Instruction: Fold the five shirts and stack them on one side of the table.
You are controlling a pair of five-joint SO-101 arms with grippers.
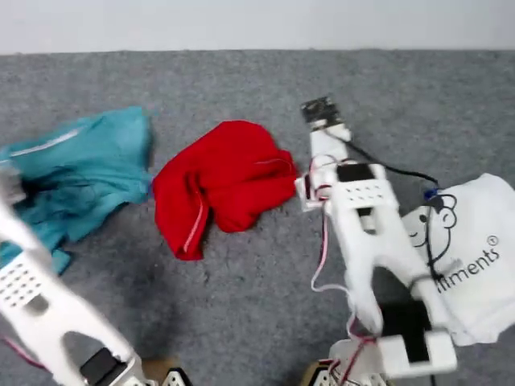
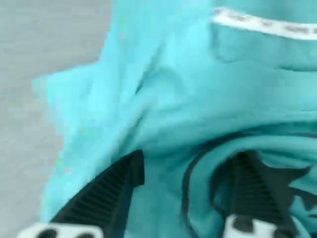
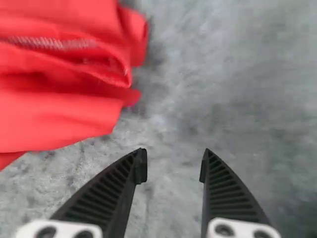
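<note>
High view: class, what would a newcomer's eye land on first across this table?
The crumpled red shirt in the middle of the grey table stands out most. A rumpled teal shirt lies at the high view's left edge with the left gripper open close over it, and a white printed shirt lies at the right edge. The right gripper hangs open over bare table beside the red shirt.

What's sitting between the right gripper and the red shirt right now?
Nothing visible. Bare grey table is all that separates the right gripper, fingers open, from the red shirt.
</note>
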